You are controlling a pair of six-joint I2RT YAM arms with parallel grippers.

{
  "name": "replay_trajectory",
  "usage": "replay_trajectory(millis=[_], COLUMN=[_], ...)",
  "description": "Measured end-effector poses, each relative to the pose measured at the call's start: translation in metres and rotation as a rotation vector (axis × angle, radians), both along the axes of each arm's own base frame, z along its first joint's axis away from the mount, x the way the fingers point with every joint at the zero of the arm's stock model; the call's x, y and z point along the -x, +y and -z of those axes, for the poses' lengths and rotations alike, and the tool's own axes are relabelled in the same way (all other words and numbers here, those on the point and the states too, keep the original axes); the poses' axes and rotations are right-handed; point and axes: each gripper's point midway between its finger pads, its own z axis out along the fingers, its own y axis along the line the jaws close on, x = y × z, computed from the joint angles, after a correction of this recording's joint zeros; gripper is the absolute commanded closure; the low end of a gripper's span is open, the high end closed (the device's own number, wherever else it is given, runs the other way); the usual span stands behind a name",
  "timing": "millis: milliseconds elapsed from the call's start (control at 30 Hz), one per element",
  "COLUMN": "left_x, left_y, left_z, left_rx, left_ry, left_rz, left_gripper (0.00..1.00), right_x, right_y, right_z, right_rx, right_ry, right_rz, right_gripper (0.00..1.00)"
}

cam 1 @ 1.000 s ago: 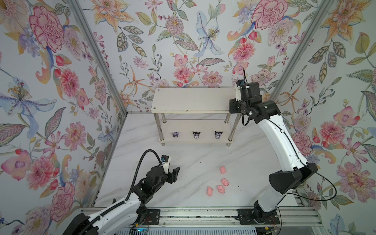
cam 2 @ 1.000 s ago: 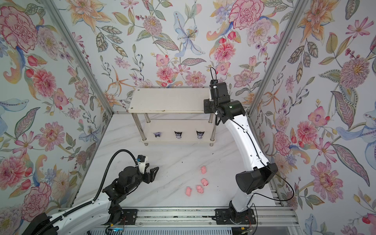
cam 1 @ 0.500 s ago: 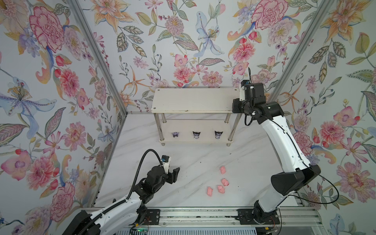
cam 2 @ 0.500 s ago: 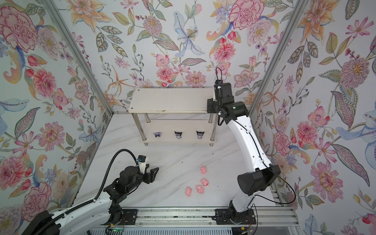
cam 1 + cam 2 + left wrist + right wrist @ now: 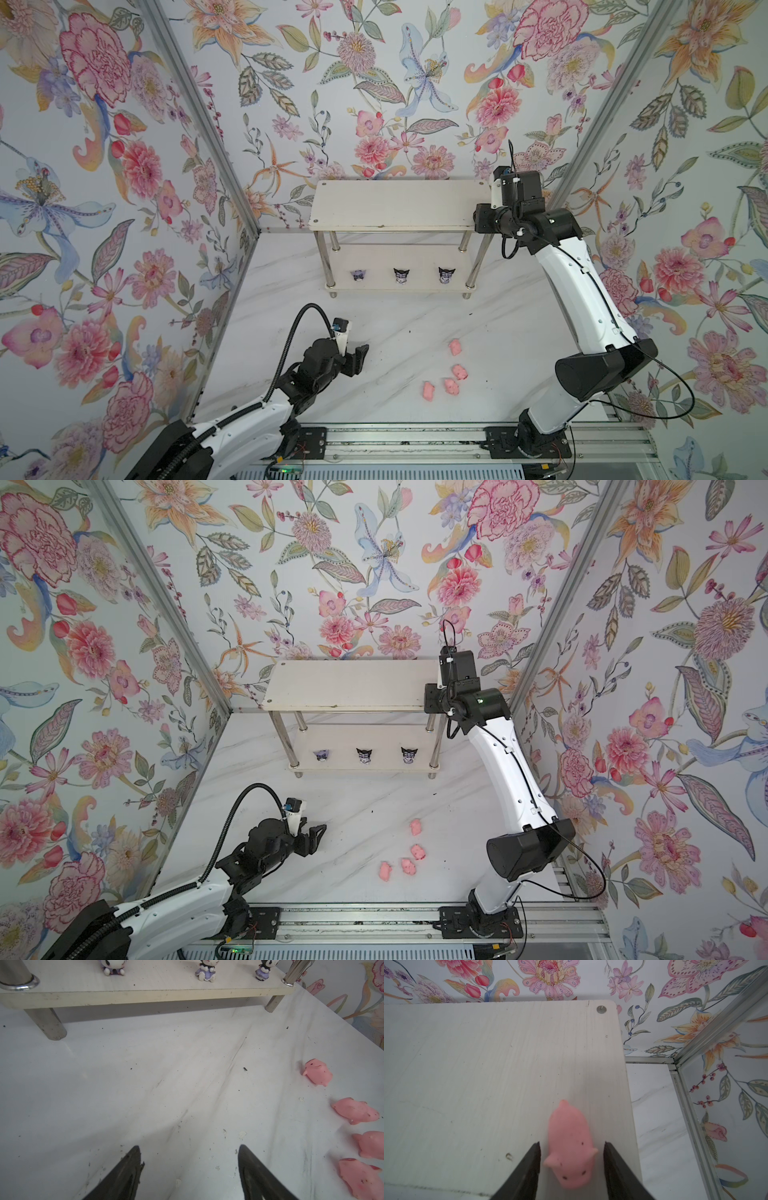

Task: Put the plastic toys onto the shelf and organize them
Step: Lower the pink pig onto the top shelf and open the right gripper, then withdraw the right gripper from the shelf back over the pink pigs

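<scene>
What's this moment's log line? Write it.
right tool: open, pink pig on shelf top | left tool: open, empty | table: four pink pigs

So the pink pig (image 5: 571,1142) is sitting on the top board of the shelf (image 5: 477,1064), close to the board's side edge and a fair way from the rounded corner with the little metal screw (image 5: 601,1009). It's right between the two black fingers (image 5: 527,1169), which stand apart. There's a thin gap on each side, though one ear looks almost against a finger. Its face points back at the camera and its rear points toward the flowery wallpaper (image 5: 548,978). The board looks scuffed, with a few dark specks. Past its edge you can see the marble table (image 5: 654,1105) down below and a metal frame rail (image 5: 691,1126).
</scene>
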Motion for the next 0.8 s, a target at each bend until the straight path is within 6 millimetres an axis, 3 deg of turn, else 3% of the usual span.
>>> replay_trajectory(millis=[267, 400, 733, 800], left_x=[-0.001, -0.004, -0.006, -0.007], left_y=[-0.002, -0.006, -0.011, -0.011], left_z=[0.003, 0.001, -0.006, -0.008], left_rx=[0.0, 0.003, 0.035, 0.04], left_ry=[0.004, 0.015, 0.011, 0.007], left_rz=[0.003, 0.01, 0.013, 0.011], left_gripper=[0.25, 0.25, 0.24, 0.24], right_x=[0.045, 0.051, 0.008, 0.002], right_y=[-0.017, -0.018, 0.007, 0.011], right_z=[-0.042, -0.053, 0.004, 0.005], right_rx=[-0.02, -0.03, -0.013, -0.018], right_ry=[-0.097, -0.128, 0.009, 0.005], right_rz=[0.013, 0.008, -0.037, -0.044], right_gripper=[0.46, 0.46, 0.43, 0.43])
